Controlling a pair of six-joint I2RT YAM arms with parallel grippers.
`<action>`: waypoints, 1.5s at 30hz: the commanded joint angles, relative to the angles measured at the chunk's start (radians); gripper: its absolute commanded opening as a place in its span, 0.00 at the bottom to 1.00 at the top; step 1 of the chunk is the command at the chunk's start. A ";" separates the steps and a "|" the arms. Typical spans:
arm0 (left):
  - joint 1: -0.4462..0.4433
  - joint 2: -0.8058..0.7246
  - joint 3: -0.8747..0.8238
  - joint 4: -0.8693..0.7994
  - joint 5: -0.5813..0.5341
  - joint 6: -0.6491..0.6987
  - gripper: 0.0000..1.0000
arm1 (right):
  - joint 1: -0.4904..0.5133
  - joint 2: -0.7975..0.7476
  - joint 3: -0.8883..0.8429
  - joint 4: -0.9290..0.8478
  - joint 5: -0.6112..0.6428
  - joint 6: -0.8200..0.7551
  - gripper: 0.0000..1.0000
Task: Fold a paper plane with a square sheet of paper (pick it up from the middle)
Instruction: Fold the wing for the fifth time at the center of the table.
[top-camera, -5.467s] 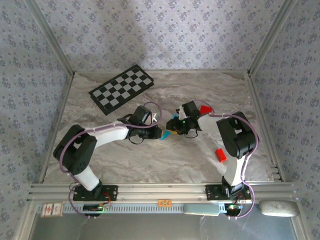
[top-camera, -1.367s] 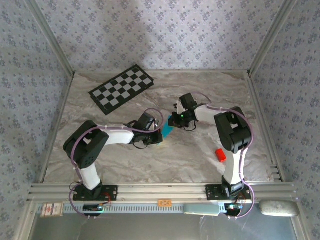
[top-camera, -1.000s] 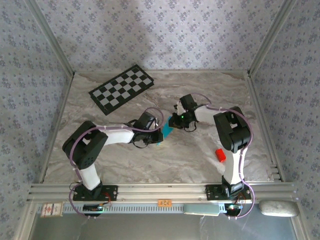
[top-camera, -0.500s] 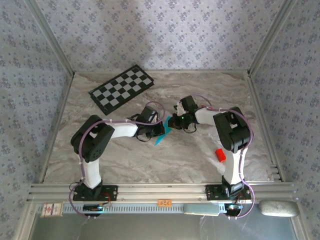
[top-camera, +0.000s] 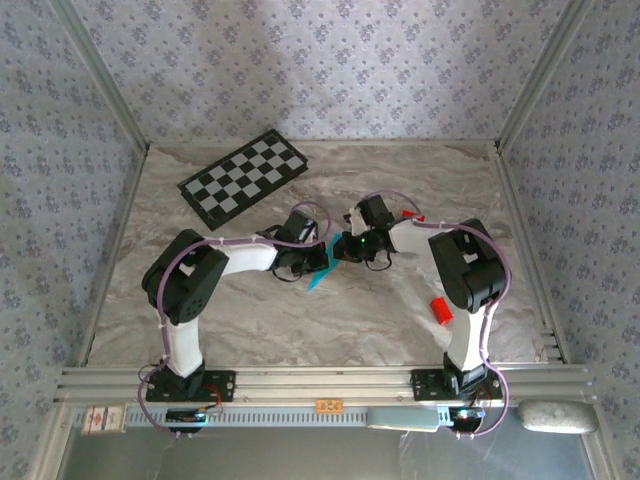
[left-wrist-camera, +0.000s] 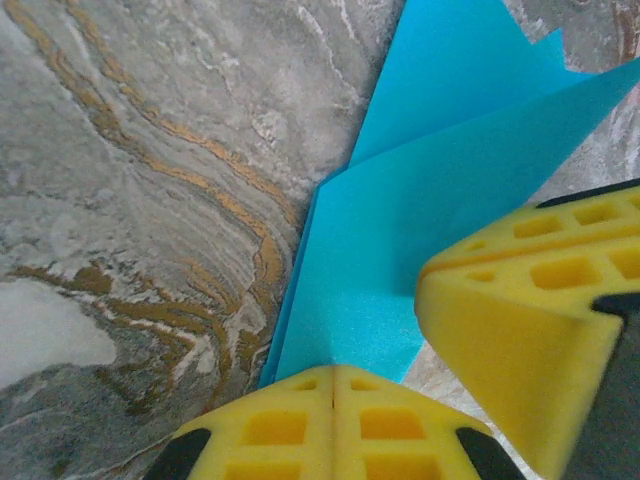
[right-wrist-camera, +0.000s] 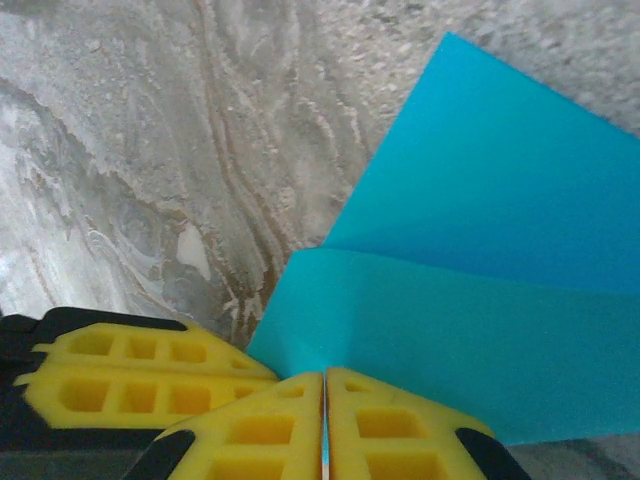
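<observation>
Folded cyan paper (left-wrist-camera: 400, 220) between two grippers

The paper is in the middle of the marble table (top-camera: 250, 310) — creased, with flaps sticking out. The left gripper (left-wrist-camera: 333, 378) is squeezed tight on one edge. The right gripper (right-wrist-camera: 323, 380) is still closing on another edge — the two sit close together.

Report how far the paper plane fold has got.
Done: the cyan sheet has been picked up and creased, its layers overlapping. In hand: left fingers pinch it shut and right fingers are still closing on it, close together. Left: no slim pointed dart yet; more folds needed.
</observation>
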 joint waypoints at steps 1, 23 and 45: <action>-0.004 0.045 -0.001 -0.136 -0.050 0.001 0.00 | -0.016 0.033 -0.007 -0.024 0.035 -0.017 0.10; -0.004 0.042 -0.026 -0.166 -0.052 0.041 0.00 | -0.176 -0.072 -0.021 0.058 0.145 0.075 0.10; -0.009 0.045 -0.018 -0.182 -0.043 0.040 0.00 | -0.179 0.064 -0.013 0.064 0.129 0.092 0.10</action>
